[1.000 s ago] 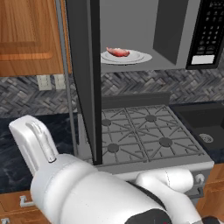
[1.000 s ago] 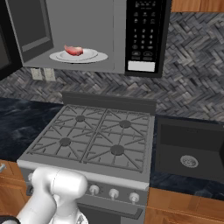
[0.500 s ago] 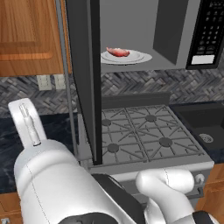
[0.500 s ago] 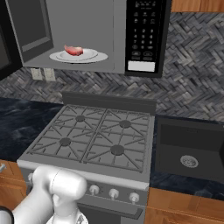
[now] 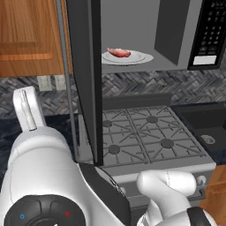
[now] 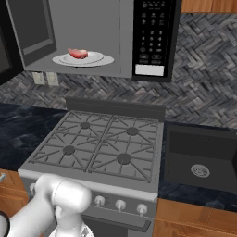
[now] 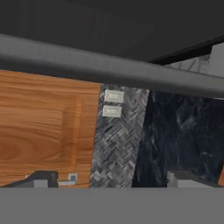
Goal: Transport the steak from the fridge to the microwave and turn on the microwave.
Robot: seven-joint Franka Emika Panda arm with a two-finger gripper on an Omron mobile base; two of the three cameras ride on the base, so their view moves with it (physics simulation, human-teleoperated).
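Steak (image 6: 77, 53) on plate (image 6: 104, 60), microwave (image 6: 152, 37) door open

A grey herringbone tile backsplash (image 6: 203, 78) is running behind a gas stove (image 6: 102, 148) with dark grates. Dark marbled countertop (image 6: 18, 127) is lying alongside, a black sink (image 6: 200, 155) is sitting right, and wooden cabinets (image 5: 26, 37) are hanging upper left.
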